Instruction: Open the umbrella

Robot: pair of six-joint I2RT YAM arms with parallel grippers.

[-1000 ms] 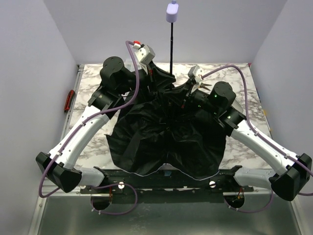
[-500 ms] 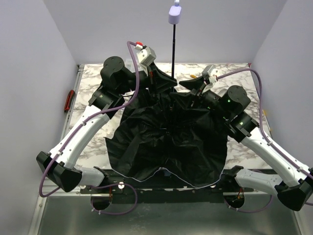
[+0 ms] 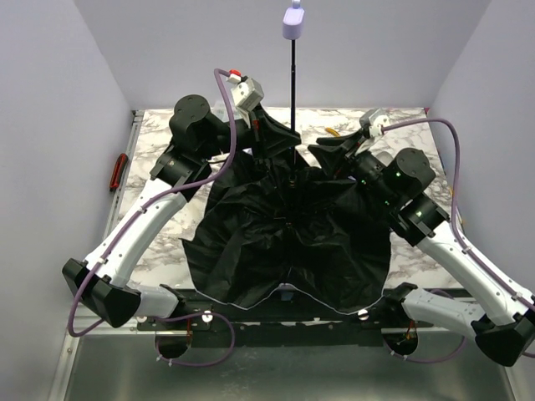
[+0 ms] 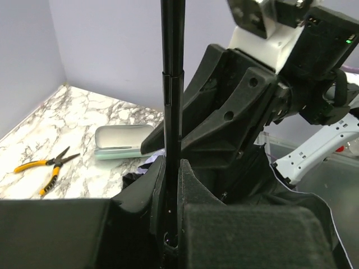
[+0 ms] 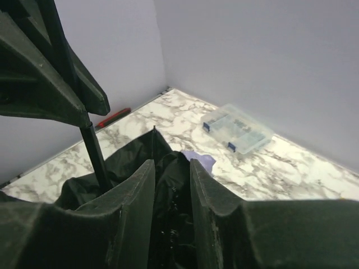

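Note:
The umbrella lies with its black canopy spread loosely over the table, underside up. Its thin black shaft rises to the lavender handle. My left gripper is shut on the shaft low down, near the canopy. My right gripper is partly open at a bunched fold of canopy fabric just right of the shaft. A bit of lavender outer fabric peeks out beyond it. From above, the left gripper and right gripper flank the shaft's base.
Yellow-handled pliers and a pale green case lie on the marble table at the back right. A clear compartment box sits at the back left. A red tool rests by the left wall.
My right arm has swung out to the right and back. The black fabric has spread wider on that side. The left gripper stays on the shaft.

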